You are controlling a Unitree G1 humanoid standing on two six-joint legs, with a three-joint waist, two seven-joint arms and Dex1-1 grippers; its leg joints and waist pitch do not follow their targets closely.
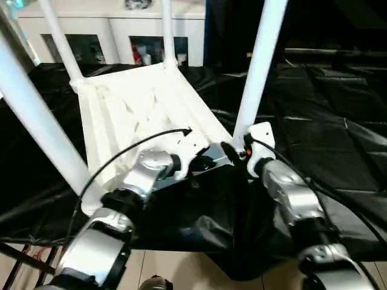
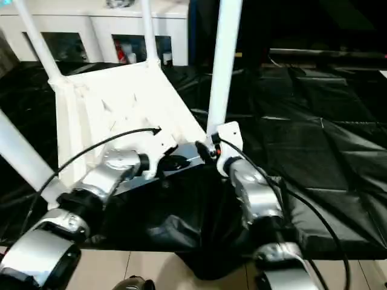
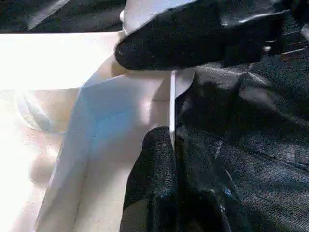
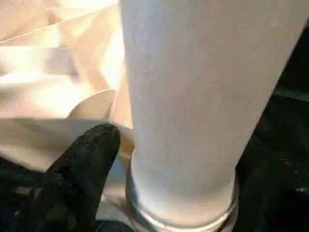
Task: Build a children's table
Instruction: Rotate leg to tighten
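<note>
The table [image 1: 145, 115] lies upside down on the black-draped tabletop [image 1: 326, 133], its long axis running near to far, four legs [image 1: 259, 66] pointing up. The left gripper [image 3: 169, 140] pinches the near rim (fingers shut); the right gripper [image 1: 233, 151] stands wide around the near-right leg's base.

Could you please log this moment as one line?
tabletop upside down, four legs up | left gripper shut on rim | right gripper at near-right leg

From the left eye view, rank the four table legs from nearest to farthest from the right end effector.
1. Near-right leg, right at the right end effector.
2. Near-left leg, left.
3. Far-right leg, behind.
4. Far-left leg, back left.
</note>
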